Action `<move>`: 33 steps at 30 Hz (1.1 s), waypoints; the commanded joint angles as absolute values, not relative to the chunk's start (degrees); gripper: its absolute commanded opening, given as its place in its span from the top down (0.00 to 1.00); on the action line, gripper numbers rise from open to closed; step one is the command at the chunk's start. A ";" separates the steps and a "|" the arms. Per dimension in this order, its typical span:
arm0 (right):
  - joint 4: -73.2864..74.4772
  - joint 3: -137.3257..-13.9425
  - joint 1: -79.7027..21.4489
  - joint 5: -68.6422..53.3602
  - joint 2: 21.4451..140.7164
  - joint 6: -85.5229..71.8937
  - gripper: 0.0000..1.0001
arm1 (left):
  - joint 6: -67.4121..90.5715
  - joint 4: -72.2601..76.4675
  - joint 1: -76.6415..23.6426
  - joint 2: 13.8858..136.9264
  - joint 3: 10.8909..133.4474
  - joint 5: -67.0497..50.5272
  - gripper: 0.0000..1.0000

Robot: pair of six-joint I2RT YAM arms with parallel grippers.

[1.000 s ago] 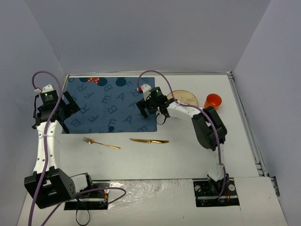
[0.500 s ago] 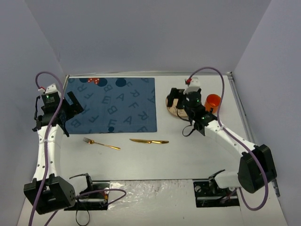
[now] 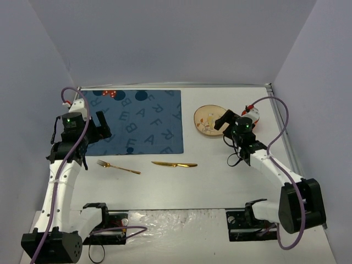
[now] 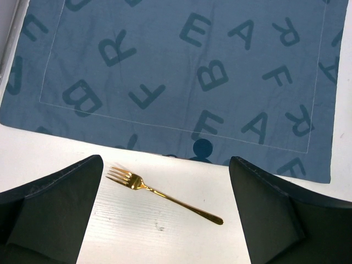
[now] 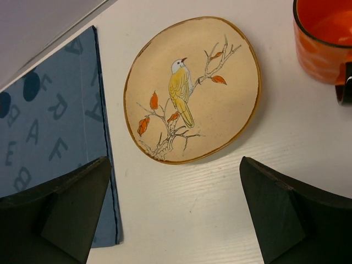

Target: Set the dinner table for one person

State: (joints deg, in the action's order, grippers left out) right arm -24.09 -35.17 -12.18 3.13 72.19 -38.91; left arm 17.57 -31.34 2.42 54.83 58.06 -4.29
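Noted table (image 3: 220, 181) as white slab under everything, metal rim along right side; on its far left, blue lettered placemat (image 3: 137, 121); just short of placemat's near edge, gold fork (image 3: 118, 167) and knife (image 3: 175, 164), well apart, both flat on bare table; right of placemat, bird-painted plate (image 5: 192, 91), partly hidden from above by right gripper (image 5: 175, 160); orange cup (image 5: 324, 38) near plate, cut off at wrist frame's edge, hardly made out overhead; right jaws wide, empty, over plate; left gripper (image 4: 166, 160) spread wide above placemat's left part, holding nothing.
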 commanded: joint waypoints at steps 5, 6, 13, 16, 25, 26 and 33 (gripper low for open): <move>-43.45 -29.46 -10.36 2.37 80.97 -58.17 0.05 | 16.17 -28.91 2.37 54.13 58.54 -2.64 0.03; -44.80 -29.04 -10.29 2.78 82.65 -59.40 0.06 | 16.17 -29.08 2.37 54.14 58.54 -2.56 0.03; -54.26 -25.24 -11.31 8.88 88.25 -67.95 0.13 | 16.26 -29.12 2.37 54.00 58.36 -2.20 0.03; -56.31 -25.02 -11.66 10.52 90.19 -70.01 0.18 | 16.26 -29.27 2.37 54.05 58.45 -2.20 0.03; -57.01 -27.94 -13.72 14.20 96.14 -76.40 0.24 | 16.26 -29.34 2.39 53.88 58.45 -1.68 0.03; -56.82 -28.31 -13.94 14.47 96.66 -77.21 0.25 | 16.26 -29.31 2.37 53.83 58.45 -1.62 0.03; -55.57 -30.52 -15.45 16.55 99.41 -80.84 0.30 | 16.35 -29.27 2.53 53.79 58.45 -1.41 0.03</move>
